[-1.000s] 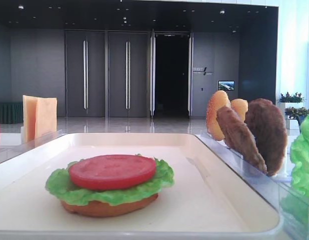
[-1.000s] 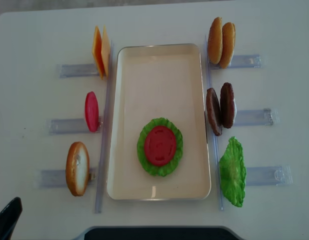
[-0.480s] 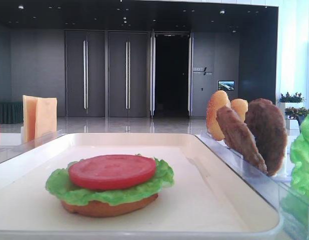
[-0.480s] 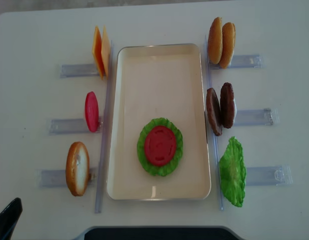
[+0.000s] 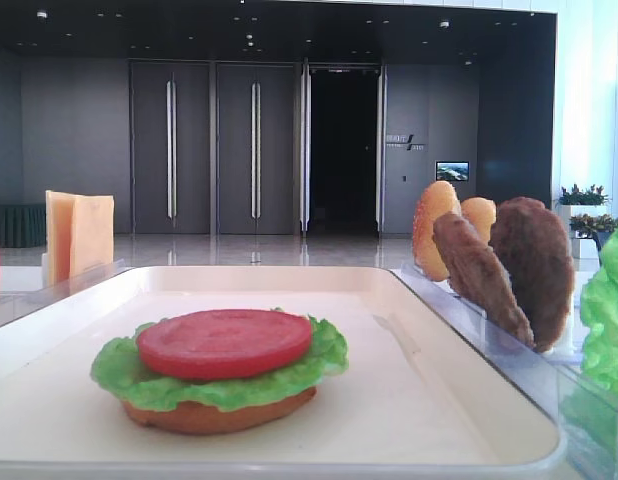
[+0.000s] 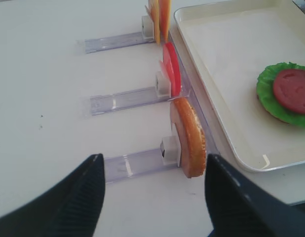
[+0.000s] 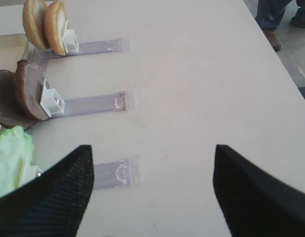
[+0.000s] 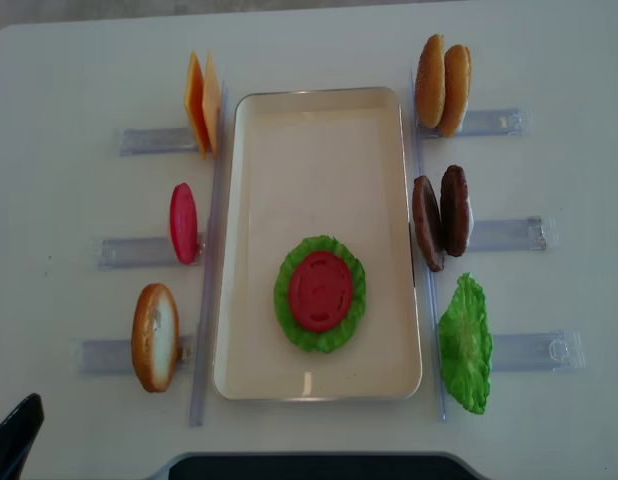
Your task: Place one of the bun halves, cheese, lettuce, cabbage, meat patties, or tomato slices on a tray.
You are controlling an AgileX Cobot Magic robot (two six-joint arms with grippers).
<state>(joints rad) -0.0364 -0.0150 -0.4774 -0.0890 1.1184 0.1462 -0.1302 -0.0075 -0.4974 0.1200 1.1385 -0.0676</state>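
One tomato slice tops lettuce

No legible text anywhere.

Left gripper: two broad black fingers, matte, with a fine woven or ribbed texture; edges rounded, each tapering toward its tip; they fill the frame from 7 to 5 o'clock in the left wrist view. A black corner of this arm shows at 7 o'clock in the overhead view.

Right gripper: same pattern, two black fingers with a cross-hatched, fabric-like surface and rounded outer edges.

No cables, screws or markings can be made out.
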